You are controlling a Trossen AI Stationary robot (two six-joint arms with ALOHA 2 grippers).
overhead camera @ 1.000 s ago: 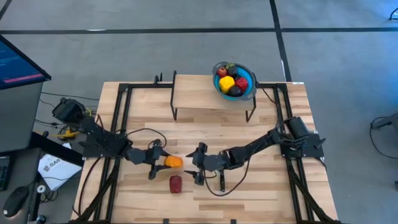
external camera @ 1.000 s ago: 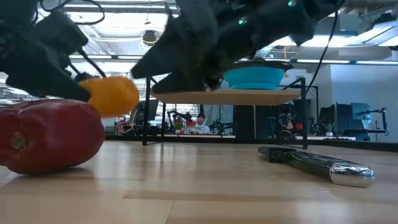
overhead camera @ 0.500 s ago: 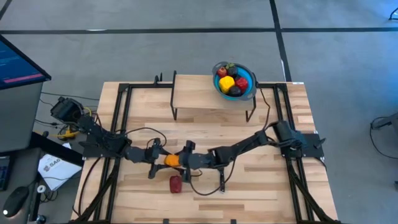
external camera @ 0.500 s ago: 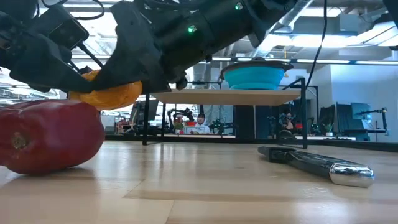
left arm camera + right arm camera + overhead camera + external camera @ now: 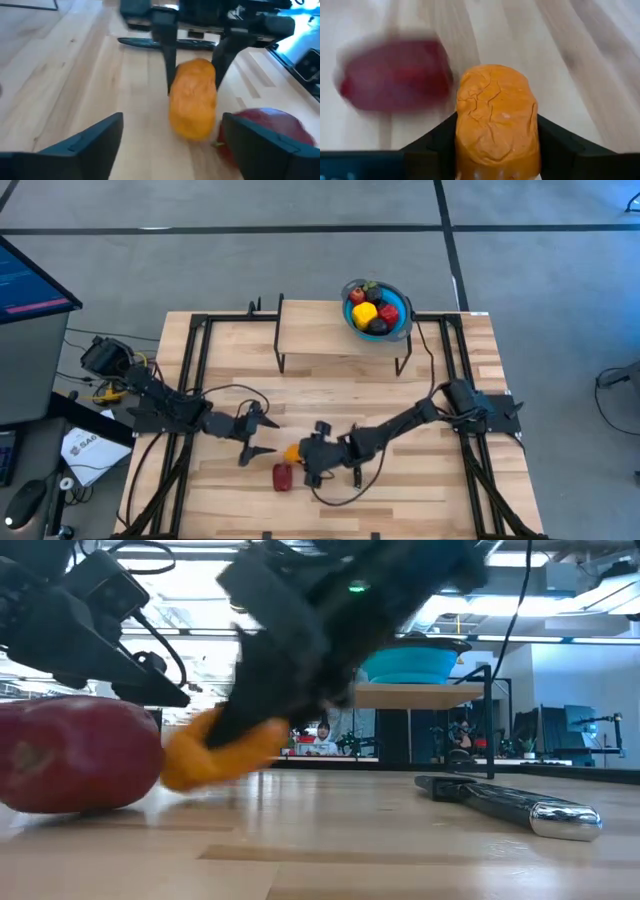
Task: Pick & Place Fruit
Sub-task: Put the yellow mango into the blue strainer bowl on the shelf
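The orange fruit [image 5: 291, 452] sits in my right gripper [image 5: 302, 454], just right of my left gripper [image 5: 266, 436], which is open and touches nothing. In the left wrist view the orange fruit [image 5: 193, 97] stands beyond my open left fingers. A dark red fruit [image 5: 283, 476] lies on its side on the table, close to the orange one on the near side. Several more fruits, red, yellow and dark, fill the blue bowl [image 5: 405, 322] on the raised shelf. My right gripper pinches the orange fruit by its two long sides [image 5: 465, 125] between its two fingers [image 5: 167, 55]. The fingers come from the table's right, slanting down. The fruit's free end [image 5: 185, 765] pokes out past the fingertips, tilted downward and low over the table; whether it touches the wood I cannot tell.
A black-handled knife [image 5: 505, 805] lies on the table to the right of the fruits. The wooden shelf [image 5: 340, 340] on black legs stands at the far side, with the bowl on its right end. Black frame rails run along the table's left and right sides.
My left gripper held the orange fruit. My right gripper moved toward the table's left, shut on the fruit, and my left gripper opened and let go. The right gripper then carried the fruit toward the near edge and down, beside the red fruit.
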